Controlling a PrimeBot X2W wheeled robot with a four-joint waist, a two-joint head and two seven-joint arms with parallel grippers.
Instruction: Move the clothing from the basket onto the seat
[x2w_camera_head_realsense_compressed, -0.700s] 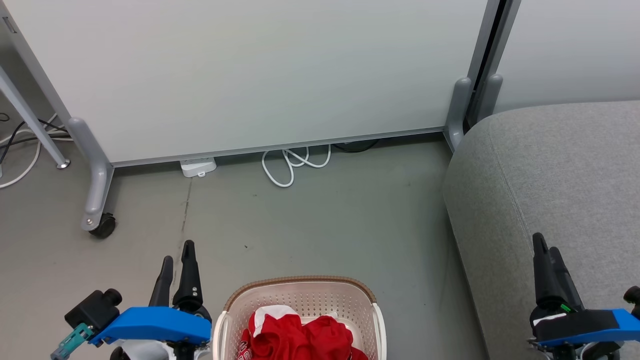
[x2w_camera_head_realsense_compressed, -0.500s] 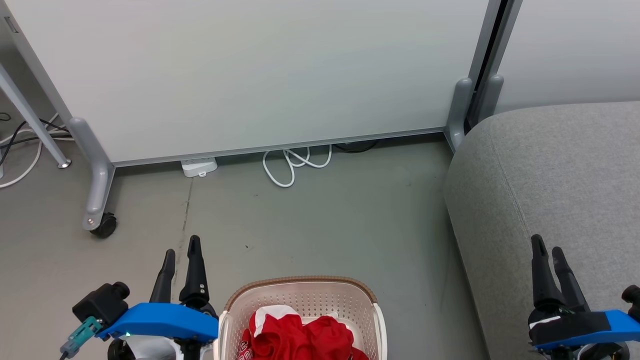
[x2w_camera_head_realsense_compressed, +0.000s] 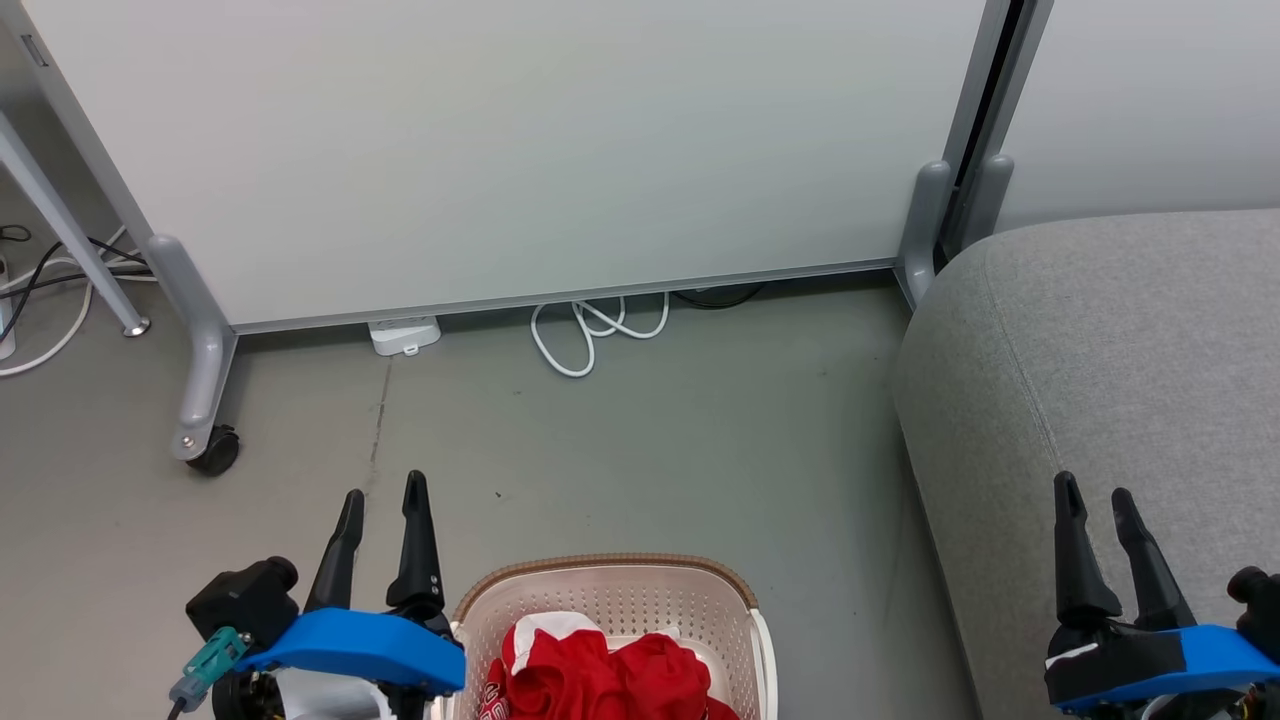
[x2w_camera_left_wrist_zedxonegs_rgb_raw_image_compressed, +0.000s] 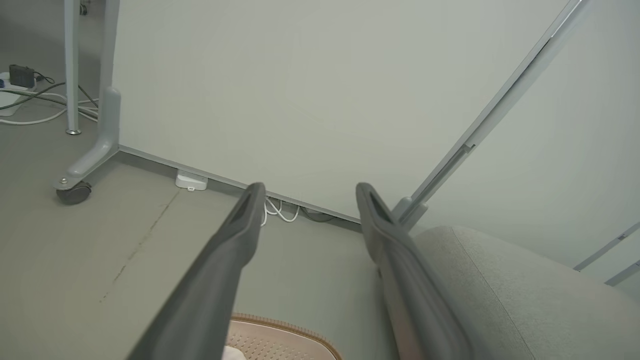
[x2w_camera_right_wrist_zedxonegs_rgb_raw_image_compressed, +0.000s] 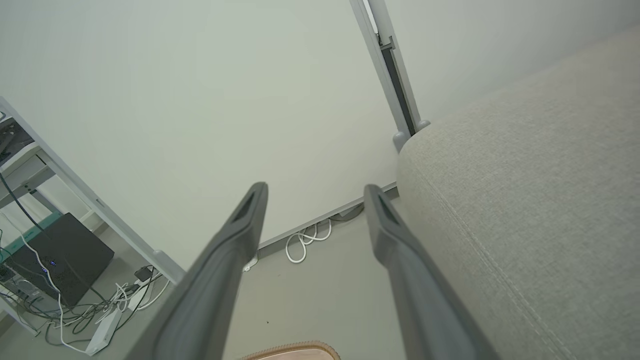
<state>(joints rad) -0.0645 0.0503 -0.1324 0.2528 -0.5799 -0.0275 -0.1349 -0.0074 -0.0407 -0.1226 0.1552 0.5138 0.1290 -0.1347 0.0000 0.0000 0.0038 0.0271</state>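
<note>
The cream basket (x2w_camera_head_realsense_compressed: 610, 600) with its brown rim stands on the floor at the bottom middle of the head view, holding crumpled red clothing (x2w_camera_head_realsense_compressed: 600, 675) with white trim. Its rim also peeks into the left wrist view (x2w_camera_left_wrist_zedxonegs_rgb_raw_image_compressed: 280, 325) and the right wrist view (x2w_camera_right_wrist_zedxonegs_rgb_raw_image_compressed: 295, 347). The grey seat (x2w_camera_head_realsense_compressed: 1110, 380) rises at the right. My left gripper (x2w_camera_head_realsense_compressed: 383, 493) hangs open just left of the basket, nothing between its fingers. My right gripper (x2w_camera_head_realsense_compressed: 1093, 495) stands open over the seat's front part, also holding nothing.
A white partition panel (x2w_camera_head_realsense_compressed: 520, 150) on grey wheeled feet (x2w_camera_head_realsense_compressed: 205, 440) stands behind the floor area. A coiled white cable (x2w_camera_head_realsense_compressed: 590, 335) and a power strip (x2w_camera_head_realsense_compressed: 405, 335) lie at its base. More cables and a black box (x2w_camera_right_wrist_zedxonegs_rgb_raw_image_compressed: 60, 260) sit at the far left.
The left gripper has shifted right, closer to the basket, and the right gripper's fingers have turned so their gap shows. The camera has drifted slightly.
</note>
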